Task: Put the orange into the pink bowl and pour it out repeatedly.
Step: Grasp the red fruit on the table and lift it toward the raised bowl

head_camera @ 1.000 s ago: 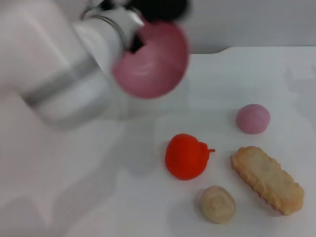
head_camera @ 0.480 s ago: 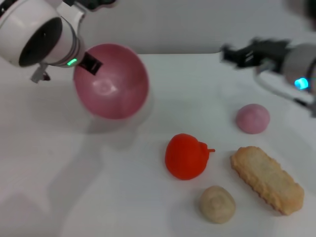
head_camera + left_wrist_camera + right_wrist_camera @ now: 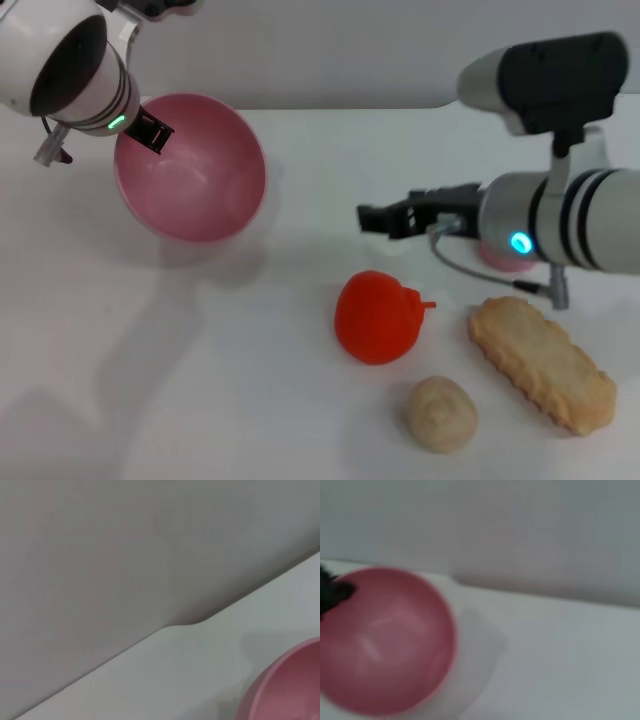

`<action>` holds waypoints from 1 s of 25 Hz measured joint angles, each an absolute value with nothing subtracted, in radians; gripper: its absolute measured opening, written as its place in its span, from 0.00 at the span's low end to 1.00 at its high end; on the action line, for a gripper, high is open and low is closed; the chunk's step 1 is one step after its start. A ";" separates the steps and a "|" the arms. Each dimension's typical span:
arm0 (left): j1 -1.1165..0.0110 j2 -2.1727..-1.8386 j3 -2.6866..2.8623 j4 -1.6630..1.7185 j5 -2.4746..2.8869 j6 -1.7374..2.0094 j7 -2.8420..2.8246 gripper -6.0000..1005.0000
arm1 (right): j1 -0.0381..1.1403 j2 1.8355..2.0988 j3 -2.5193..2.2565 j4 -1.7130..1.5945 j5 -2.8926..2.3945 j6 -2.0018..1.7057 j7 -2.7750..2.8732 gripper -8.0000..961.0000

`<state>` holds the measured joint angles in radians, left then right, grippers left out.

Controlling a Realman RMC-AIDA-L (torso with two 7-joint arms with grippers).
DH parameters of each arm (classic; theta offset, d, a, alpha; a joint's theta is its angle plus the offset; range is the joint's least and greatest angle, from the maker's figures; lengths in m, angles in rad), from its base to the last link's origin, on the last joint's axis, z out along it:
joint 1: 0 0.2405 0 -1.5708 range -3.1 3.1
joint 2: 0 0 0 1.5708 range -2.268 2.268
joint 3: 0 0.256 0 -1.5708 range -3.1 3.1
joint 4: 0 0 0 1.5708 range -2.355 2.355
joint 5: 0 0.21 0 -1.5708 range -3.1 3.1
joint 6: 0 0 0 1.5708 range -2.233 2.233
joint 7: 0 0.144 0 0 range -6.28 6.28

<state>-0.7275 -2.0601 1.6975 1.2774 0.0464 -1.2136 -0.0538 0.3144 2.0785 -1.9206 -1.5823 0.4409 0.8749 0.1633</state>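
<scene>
Right claw, fingers apart, hovers just above and behind the glossy orange-red toy fruit on the white table; nearer arm. Left claw clamps the smooth pink plastic bowl rim, tilted, well to fruit's far left.

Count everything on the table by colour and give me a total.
Pink: 2, the pink bowl and a pale pink ball, mostly hidden behind the right arm
Orange-red: 1, the orange
Beige or tan: 2, a lump and a biscuit
Total: 5

Left gripper grips tilted pink bowl; orange lies apart.
</scene>
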 joint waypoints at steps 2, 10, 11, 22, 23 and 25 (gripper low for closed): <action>-0.733 -2.060 1.694 1.271 0.047 -1.213 -0.043 0.05 | 0.317 2.079 -1.946 -1.588 0.446 0.896 0.189 0.72; -0.743 -2.060 1.693 1.266 0.056 -1.212 -0.035 0.05 | 0.322 2.079 -1.974 -1.567 0.443 0.954 0.259 0.71; -0.743 -2.060 1.694 1.266 0.059 -1.212 -0.035 0.05 | 0.320 2.079 -1.975 -1.565 0.442 0.956 0.263 0.71; -0.750 -2.062 1.702 1.267 0.068 -1.212 -0.030 0.05 | 0.352 2.079 -2.001 -1.489 0.462 0.927 0.269 0.69; -0.750 -2.062 1.702 1.267 0.068 -1.212 -0.029 0.05 | 0.354 2.079 -2.003 -1.489 0.463 0.924 0.269 0.69; -0.752 -2.063 1.703 1.267 0.068 -1.212 -0.025 0.05 | 0.357 2.078 -2.005 -1.488 0.464 0.921 0.269 0.69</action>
